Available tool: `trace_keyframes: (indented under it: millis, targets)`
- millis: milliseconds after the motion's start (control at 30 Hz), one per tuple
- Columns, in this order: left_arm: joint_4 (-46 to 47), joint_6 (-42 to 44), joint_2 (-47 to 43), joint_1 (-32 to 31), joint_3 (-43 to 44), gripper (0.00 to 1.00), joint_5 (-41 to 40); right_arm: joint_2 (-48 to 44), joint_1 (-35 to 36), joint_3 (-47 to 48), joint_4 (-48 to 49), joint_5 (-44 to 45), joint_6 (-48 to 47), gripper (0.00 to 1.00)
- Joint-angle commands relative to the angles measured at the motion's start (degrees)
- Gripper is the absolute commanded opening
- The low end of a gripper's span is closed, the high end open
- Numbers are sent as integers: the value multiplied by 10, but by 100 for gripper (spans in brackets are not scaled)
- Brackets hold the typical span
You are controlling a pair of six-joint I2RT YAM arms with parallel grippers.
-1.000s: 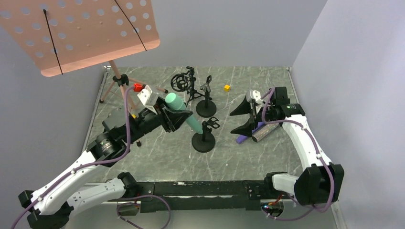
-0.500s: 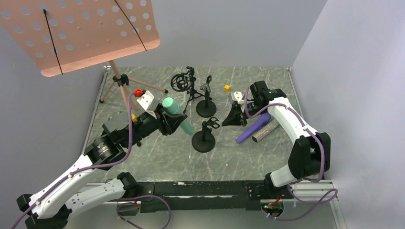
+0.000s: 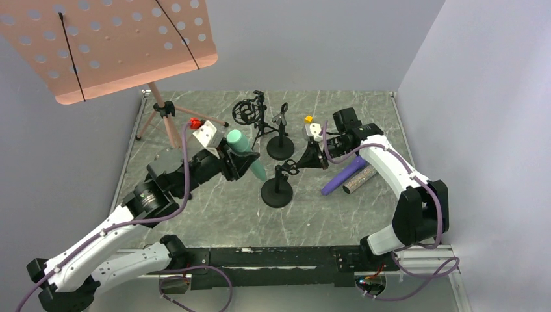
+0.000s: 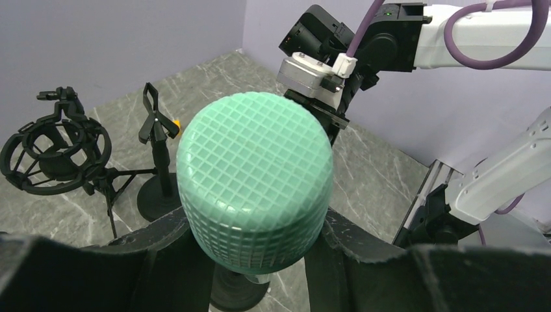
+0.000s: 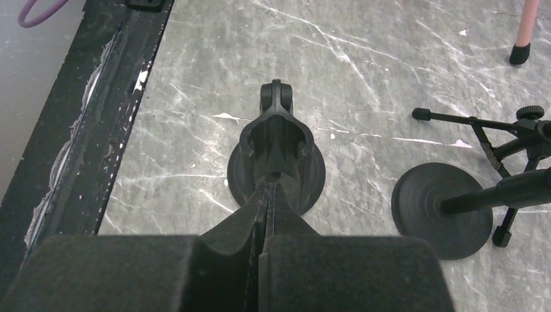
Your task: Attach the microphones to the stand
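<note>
The left arm [image 3: 117, 227] stretches forward and inward, its left gripper [image 3: 242, 159] clamped around the teal-green microphone [image 3: 237, 140]. The right arm [image 3: 393, 166] arches up and bends leftward, wrist tilted down. The right gripper [image 5: 269, 188] has its fingers pressed together, seemingly pinching nothing.

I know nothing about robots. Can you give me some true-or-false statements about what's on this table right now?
1. The left gripper holds the teal-green microphone. True.
2. The purple microphone sits in a stand. False: it lies on the table beside the glittery grey-brown microphone.
3. The right gripper is wide open. False: it is shut, at the clip of the near black round-based stand.
4. That clip is empty. True.
</note>
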Motion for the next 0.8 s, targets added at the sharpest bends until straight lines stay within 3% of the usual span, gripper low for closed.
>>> trace_keyframes:
  millis: [0, 167, 533, 767]
  targets:
    - [61, 11, 22, -2, 16, 0, 17, 7, 7, 5, 28, -3, -2, 1]
    - [96, 18, 53, -2, 27, 0, 19, 9, 13, -5, 35, -9, -4, 5]
    - [168, 24, 136, -2, 54, 0, 28, -19, 15, -50, 53, -16, -2, 27]
    - [210, -1, 171, -2, 56, 0, 52, -22, 15, -62, 68, -23, 17, 33]
